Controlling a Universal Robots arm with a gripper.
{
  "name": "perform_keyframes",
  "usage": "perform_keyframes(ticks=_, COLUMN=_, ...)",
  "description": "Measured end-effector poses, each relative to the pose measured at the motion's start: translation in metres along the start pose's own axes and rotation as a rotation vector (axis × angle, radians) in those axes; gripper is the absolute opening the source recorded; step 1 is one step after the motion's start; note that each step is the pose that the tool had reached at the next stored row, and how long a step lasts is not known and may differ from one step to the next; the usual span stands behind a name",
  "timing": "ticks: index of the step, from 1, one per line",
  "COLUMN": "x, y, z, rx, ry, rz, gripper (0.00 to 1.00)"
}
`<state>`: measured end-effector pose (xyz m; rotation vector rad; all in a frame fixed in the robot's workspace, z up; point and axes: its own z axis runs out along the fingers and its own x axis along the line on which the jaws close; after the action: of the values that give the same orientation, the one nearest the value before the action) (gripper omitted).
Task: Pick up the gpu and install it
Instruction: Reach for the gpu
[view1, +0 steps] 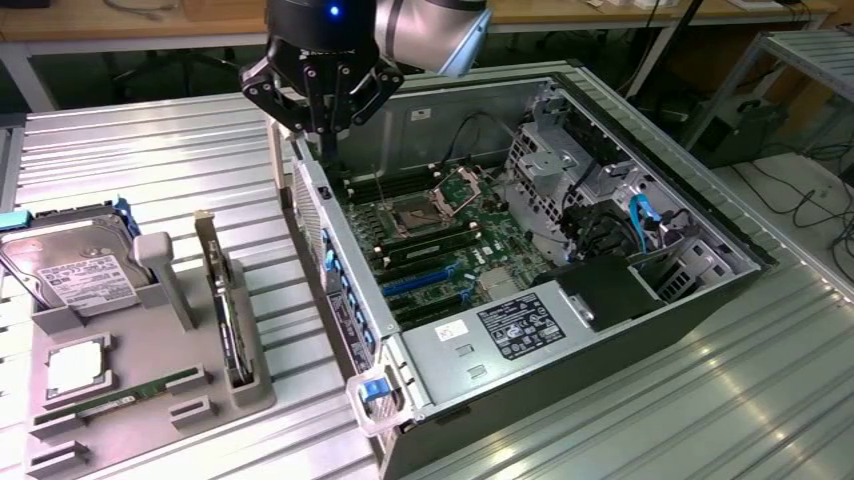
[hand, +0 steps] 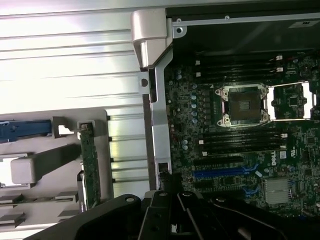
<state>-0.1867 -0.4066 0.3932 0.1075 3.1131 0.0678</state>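
Ribbed metal table (view1: 147, 160) carries open computer case (view1: 587, 400), grey parts tray (view1: 140, 345) beside it

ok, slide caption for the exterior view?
Shut, empty gripper above the wall of the open computer case; gpu on edge in the grey fixture at the exterior view's left.

gpu (view1: 230, 320), thin dark card, standing upright on its long edge, slotted in grey holder (view1: 147, 365)
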Motion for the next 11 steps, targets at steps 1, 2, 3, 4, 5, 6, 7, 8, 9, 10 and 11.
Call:
perform_keyframes(ticks=1, x=0.0006, y=-0.0001, z=0.0000, rx=0.0001, ry=0.0000, rz=0.000, gripper=0.11)
perform_keyframes(ticks=2, x=0.0012, y=-0.0003, z=0.0000, rx=0.0000, ry=0.0000, rz=0.000, gripper=0.11)
perform_keyframes(ticks=3, x=0.0019, y=-0.0004, z=0.0000, rx=0.0000, ry=0.0000, rz=0.000, gripper=0.11)
perform_keyframes(ticks=4, x=0.0025, y=-0.0006, z=0.0000, rx=0.0000, ry=0.0000, rz=0.000, gripper=0.11)
perform_keyframes(ticks=5, x=0.0031, y=-0.0008, z=0.0000, rx=-0.0001, ry=0.0000, rz=-0.001, gripper=0.11)
perform_keyframes(ticks=6, x=0.0037, y=-0.0009, z=0.0000, rx=-0.0001, ry=-0.0001, rz=-0.001, gripper=0.11)
perform_keyframes(ticks=7, x=0.0044, y=-0.0011, z=-0.0001, rx=0.0000, ry=0.0000, rz=-0.001, gripper=0.11)
perform_keyframes(ticks=8, x=0.0050, y=-0.0013, z=-0.0001, rx=0.0000, ry=0.0000, rz=-0.001, gripper=0.11)
perform_keyframes(ticks=9, x=0.0055, y=-0.0014, z=-0.0001, rx=0.0000, ry=0.0000, rz=-0.001, gripper=0.11)
perform_keyframes(ticks=10, x=0.0061, y=-0.0016, z=-0.0001, rx=0.0000, ry=0.0000, rz=-0.001, gripper=0.11)
perform_keyframes(ticks=11, x=0.0068, y=-0.0018, z=-0.0001, rx=0.0000, ry=0.0000, rz=-0.001, gripper=0.11)
